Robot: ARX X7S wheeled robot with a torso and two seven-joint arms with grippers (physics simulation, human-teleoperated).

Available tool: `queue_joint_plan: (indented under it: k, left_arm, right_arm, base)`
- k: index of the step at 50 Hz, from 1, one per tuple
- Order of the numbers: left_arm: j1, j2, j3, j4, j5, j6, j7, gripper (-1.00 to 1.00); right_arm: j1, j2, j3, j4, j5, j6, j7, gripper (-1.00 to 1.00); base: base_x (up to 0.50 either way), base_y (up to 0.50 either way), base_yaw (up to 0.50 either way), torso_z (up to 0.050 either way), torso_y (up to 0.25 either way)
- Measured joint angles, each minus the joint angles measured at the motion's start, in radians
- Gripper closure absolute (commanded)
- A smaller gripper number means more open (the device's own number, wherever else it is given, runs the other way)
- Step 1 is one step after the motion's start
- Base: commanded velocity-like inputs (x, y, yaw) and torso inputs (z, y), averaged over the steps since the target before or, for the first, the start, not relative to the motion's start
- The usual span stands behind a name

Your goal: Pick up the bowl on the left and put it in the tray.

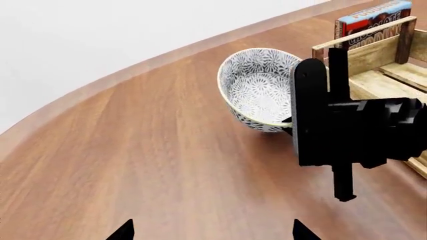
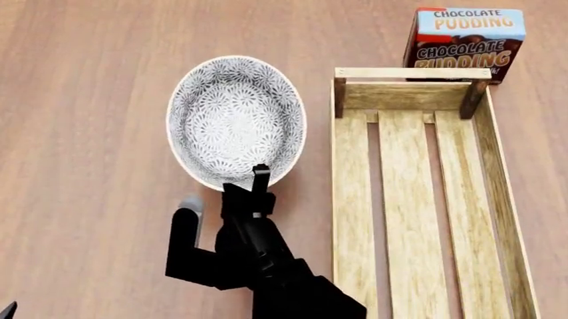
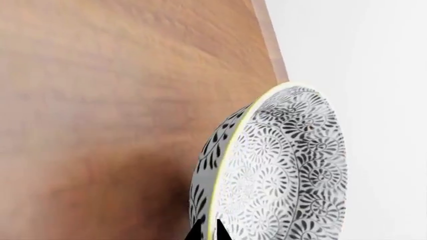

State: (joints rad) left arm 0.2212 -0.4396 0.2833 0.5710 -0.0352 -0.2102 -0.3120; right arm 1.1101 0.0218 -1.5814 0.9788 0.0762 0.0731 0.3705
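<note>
Bowl (image 2: 235, 119), patterned ceramic, stood on the table (image 2: 80, 133) just left of the tray (image 2: 355, 199); judged rigid, weighty, slick and breakable; right gripper (image 2: 257, 183) pinched its near rim, left unseen.

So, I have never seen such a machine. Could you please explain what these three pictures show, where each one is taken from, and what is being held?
It is a simulated robot with two arms. One picture looks down from its head; the other two come from cameras near each gripper. On the wooden table are a patterned bowl, a slatted wooden tray beside it, and a chocolate pudding box past the tray's far end. The right gripper pinches the bowl's rim. The left gripper is open and holds nothing.
</note>
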Motion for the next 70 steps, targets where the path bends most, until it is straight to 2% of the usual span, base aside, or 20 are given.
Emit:
queue_joint_plan:
  k: [12,18,34,45,70]
  left_arm:
    - [0.003,-0.003,0.002,0.015,0.001,-0.002,-0.006,-1.00]
    - [0.003,-0.002,0.011,0.023,0.008,-0.005,-0.010,-1.00]
    - [0.002,0.002,0.042,0.035,0.027,-0.008,-0.013,-1.00]
    - [-0.004,0.006,0.060,0.032,0.033,-0.009,-0.013,-1.00]
    - [-0.024,0.018,0.097,0.026,0.052,-0.035,-0.019,-1.00]
  right_arm:
    - [0.008,0.000,-0.005,-0.005,0.001,-0.013,0.019,1.00]
    - [0.031,0.042,0.000,-0.111,0.000,0.042,0.032,1.00]
    - [0.102,0.250,0.028,-0.544,-0.002,0.311,0.048,1.00]
    - [0.124,0.397,0.056,-0.744,0.019,0.442,0.038,1.00]
    - [0.153,0.727,0.067,-1.181,0.154,0.712,-0.123,1.00]
  base:
    - [0.00,0.00,0.00,0.000,0.000]
    - [0.00,0.00,0.00,0.000,0.000]
    - [0.00,0.00,0.00,0.000,0.000]
    - [0.00,0.00,0.00,0.000,0.001]
    - [0.00,0.00,0.00,0.000,0.000]
